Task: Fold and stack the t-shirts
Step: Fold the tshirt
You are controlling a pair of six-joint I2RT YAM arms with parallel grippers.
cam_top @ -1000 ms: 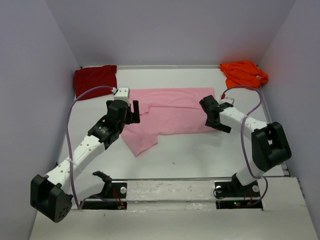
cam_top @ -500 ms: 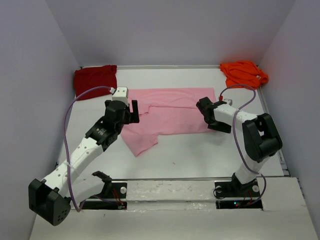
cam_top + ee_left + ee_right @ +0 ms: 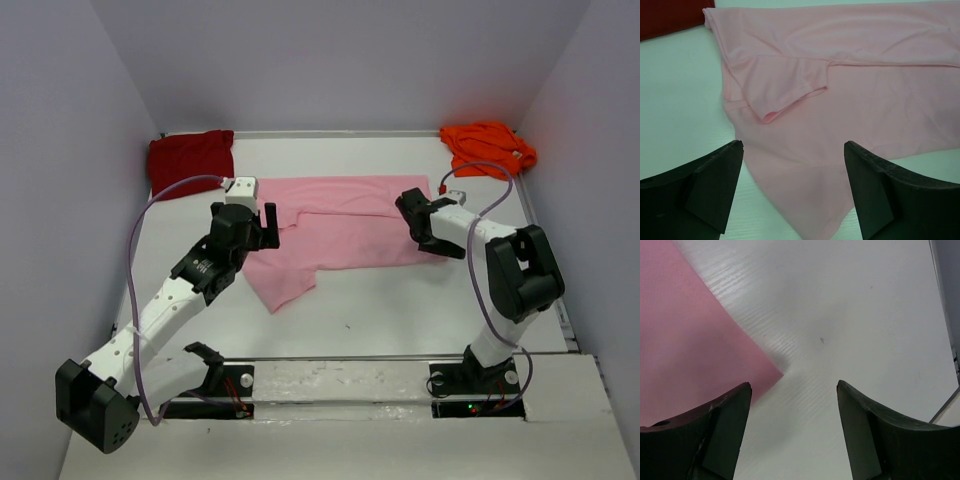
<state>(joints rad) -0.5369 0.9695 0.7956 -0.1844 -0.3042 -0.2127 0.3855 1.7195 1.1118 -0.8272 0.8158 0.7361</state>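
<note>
The light pink t-shirt (image 3: 340, 225) lies spread on the white table, partly folded, with a flap reaching toward the front (image 3: 285, 285). My left gripper (image 3: 270, 225) hovers open over its left side. In the left wrist view the pink cloth (image 3: 840, 90) and a folded sleeve (image 3: 785, 95) lie ahead of the open gripper (image 3: 794, 146). My right gripper (image 3: 432, 245) is open and empty at the shirt's right edge. In the right wrist view a pink corner (image 3: 690, 340) lies beside the open gripper (image 3: 793, 385). The dark red t-shirt (image 3: 190, 158) lies back left, the orange t-shirt (image 3: 488, 147) back right.
The dark red cloth also shows at the top left of the left wrist view (image 3: 670, 17). Grey walls enclose the table on three sides. The table's right edge (image 3: 952, 365) shows in the right wrist view. Purple cables loop over both arms.
My right gripper has shifted a little back and left, toward the pink shirt's right edge. My left gripper has edged slightly toward the front. Both stay open; the shirts have not moved.
</note>
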